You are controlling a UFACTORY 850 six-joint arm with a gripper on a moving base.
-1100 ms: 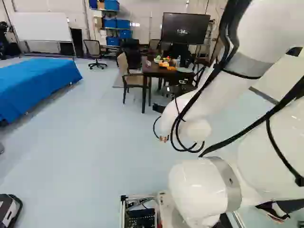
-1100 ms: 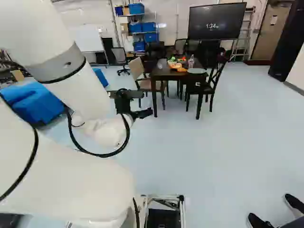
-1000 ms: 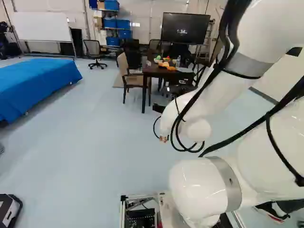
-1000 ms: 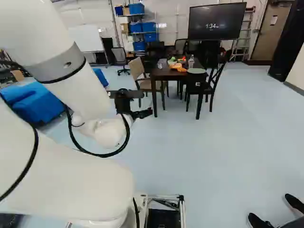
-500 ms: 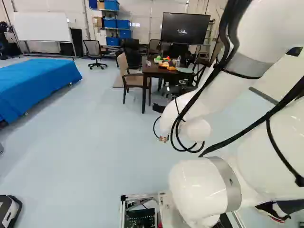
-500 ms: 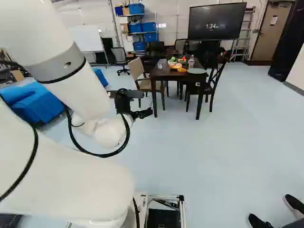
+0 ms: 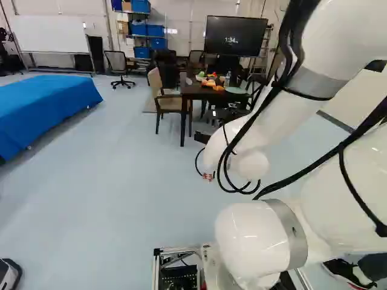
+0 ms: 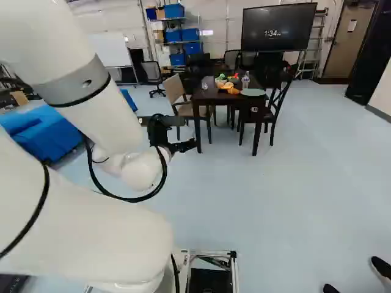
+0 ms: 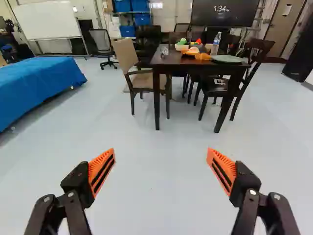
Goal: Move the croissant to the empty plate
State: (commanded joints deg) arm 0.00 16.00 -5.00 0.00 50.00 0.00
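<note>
Croissant: too small to tell apart in the food cluster [image 9: 194, 51] on the table [image 9: 168, 59]. The plate [image 9: 226, 58] lies bare near the bottle [image 9: 216, 43]. Gripper [image 8: 186, 146]: fingers stand wide apart, holding nothing. The arm [image 7: 266, 121] partly hides the dark chair [image 9: 258, 45] in the left base view.
</note>
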